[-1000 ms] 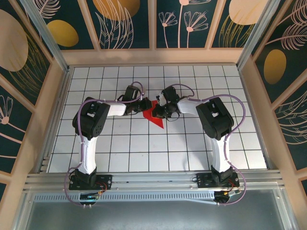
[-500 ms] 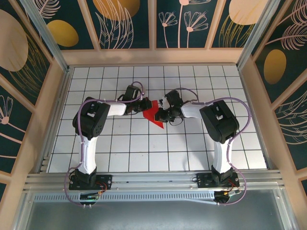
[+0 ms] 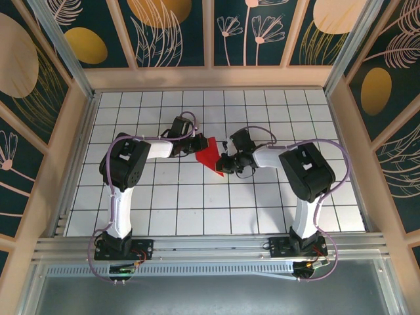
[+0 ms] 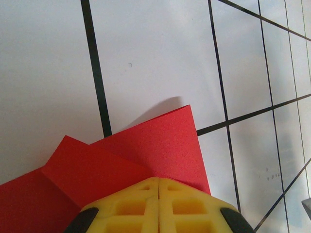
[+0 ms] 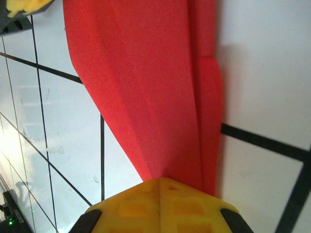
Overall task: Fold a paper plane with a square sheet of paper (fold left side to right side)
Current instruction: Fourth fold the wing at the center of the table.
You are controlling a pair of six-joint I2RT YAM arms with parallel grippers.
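Note:
The square sheet of paper point(image 3: 211, 157) is bright red and folded into a narrow creased shape on the white grid table point(image 3: 197, 203), pointing toward the near side. My left gripper point(image 3: 200, 146) is at its far left corner. In the left wrist view the left gripper point(image 4: 159, 179) has its yellow fingers shut, with a flap of the paper point(image 4: 146, 145) running in at their tips and casting a shadow on the table. My right gripper point(image 3: 226, 164) is shut, and in the right wrist view it point(image 5: 162, 179) rests on the narrow end of the layered paper point(image 5: 146, 73).
Wooden walls point(image 3: 75, 151) with patterned panels enclose the table on three sides. A metal rail point(image 3: 210, 246) runs along the near edge by the arm bases. Open grid tiles lie to the left, right and front of the paper.
The right gripper has slid toward the near right along the paper's edge. The paper's far corner at the left gripper now stands up higher. The left arm has hardly moved.

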